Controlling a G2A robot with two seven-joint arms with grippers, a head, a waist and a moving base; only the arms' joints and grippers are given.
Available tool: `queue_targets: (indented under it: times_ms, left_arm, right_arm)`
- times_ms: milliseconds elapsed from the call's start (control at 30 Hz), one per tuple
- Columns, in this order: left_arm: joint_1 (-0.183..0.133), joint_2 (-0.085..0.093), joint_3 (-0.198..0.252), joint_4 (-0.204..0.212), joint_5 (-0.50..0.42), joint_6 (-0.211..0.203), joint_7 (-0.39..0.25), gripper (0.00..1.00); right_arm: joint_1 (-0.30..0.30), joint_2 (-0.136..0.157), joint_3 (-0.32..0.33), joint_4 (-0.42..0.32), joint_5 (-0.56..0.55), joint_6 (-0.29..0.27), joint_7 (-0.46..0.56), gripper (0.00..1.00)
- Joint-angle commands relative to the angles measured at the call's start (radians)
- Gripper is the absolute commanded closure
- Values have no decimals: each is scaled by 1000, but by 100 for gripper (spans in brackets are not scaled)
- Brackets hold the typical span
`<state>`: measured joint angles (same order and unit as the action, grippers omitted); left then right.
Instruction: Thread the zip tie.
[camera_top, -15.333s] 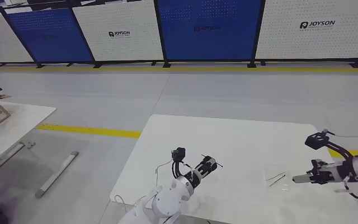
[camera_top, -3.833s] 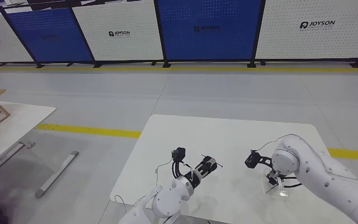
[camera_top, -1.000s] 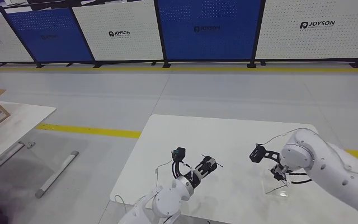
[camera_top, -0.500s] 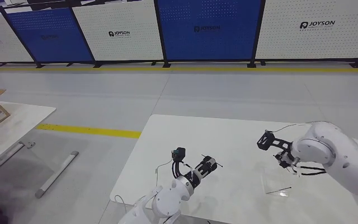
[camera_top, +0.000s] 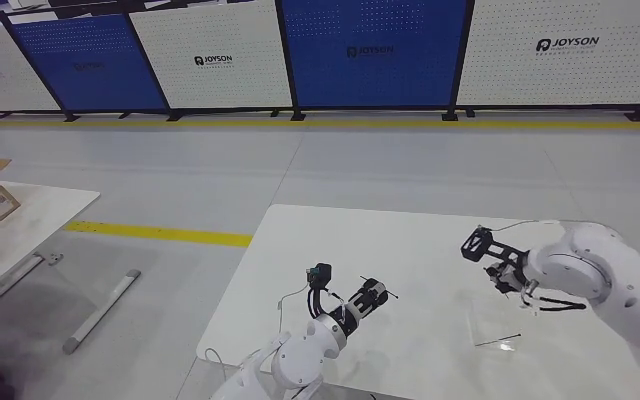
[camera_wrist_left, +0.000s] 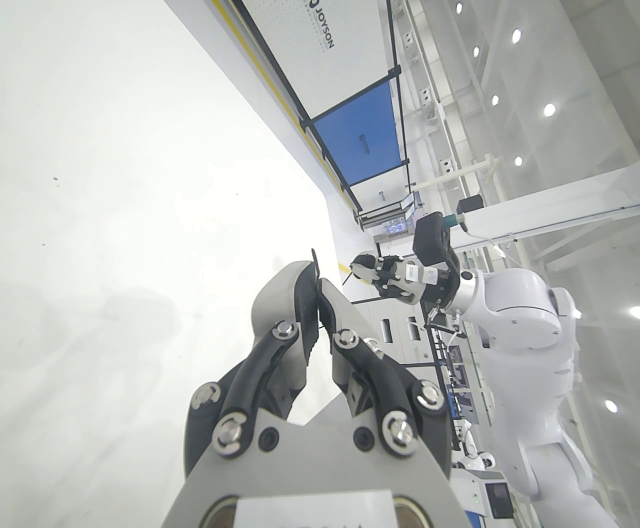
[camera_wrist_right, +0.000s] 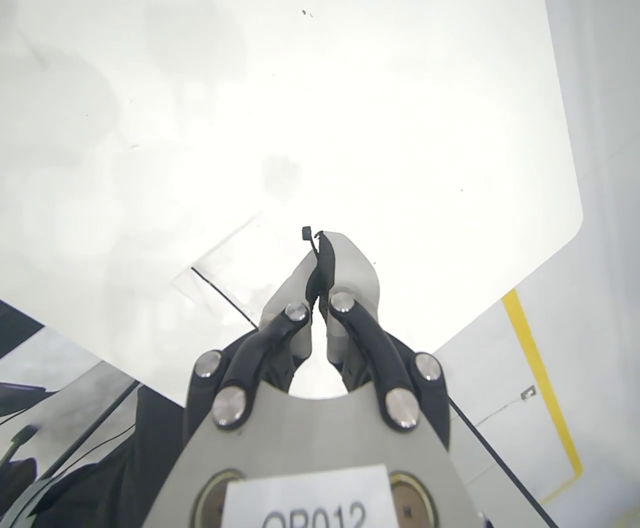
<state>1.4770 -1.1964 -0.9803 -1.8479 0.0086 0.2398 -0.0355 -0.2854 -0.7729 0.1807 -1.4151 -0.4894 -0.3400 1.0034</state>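
My left gripper (camera_top: 374, 293) hovers over the near part of the white table (camera_top: 400, 240), shut on a black zip tie (camera_wrist_left: 315, 258) whose end sticks out past the fingertips. My right gripper (camera_wrist_right: 320, 250) is shut on a second zip tie (camera_wrist_right: 306, 233); its head pokes out at the tips and its strap trails back under the wrist. In the top view the right gripper (camera_top: 505, 281) is raised over the table's right side, well apart from the left one. The left wrist view has the right gripper (camera_wrist_left: 361, 267) far off, a thin tie end jutting from it.
A third black zip tie (camera_top: 497, 342) lies on a clear plastic sheet (camera_wrist_right: 220, 270) near the table's front right edge, below the right gripper. A second white table (camera_top: 40, 215) stands off to the left. Blue and white panels close off the far side of the floor.
The right arm has risen from the clear sheet with one zip tie and swung up and to the right. One tie stays on the sheet. The left arm has kept still.
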Motion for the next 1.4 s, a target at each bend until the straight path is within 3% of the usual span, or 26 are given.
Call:
queue_targets:
  times_ms: [0, 233, 400, 733, 867, 1033, 1133, 1367]
  left_arm:
    - [0, 0, 0, 0, 0, 0, 0, 100]
    - [0, 0, 0, 0, 0, 0, 0, 100]
    - [0, 0, 0, 0, 0, 0, 0, 100]
    - [0, 0, 0, 0, 0, 0, 0, 100]
    - [0, 0, 0, 0, 0, 0, 0, 100]
    - [0, 0, 0, 0, 0, 0, 0, 100]
    - [0, 0, 0, 0, 0, 0, 0, 100]
    - [0, 0, 0, 0, 0, 0, 0, 100]
  right_arm:
    - [-28, 16, 20, -35, -8, 0, -123, 100]
    - [-107, 109, 41, -127, -43, 0, -436, 100]
    - [-118, 160, -11, -183, -25, 0, -610, 100]
    - [-118, 160, -11, -183, -25, 0, -610, 100]
    - [-154, 164, 19, -171, 38, 0, -718, 100]
    - [-227, 180, 50, -151, 217, 0, -904, 100]
    - [-248, 171, 52, -156, 284, 0, -929, 100]
    - [-248, 171, 52, -156, 284, 0, -929, 100]
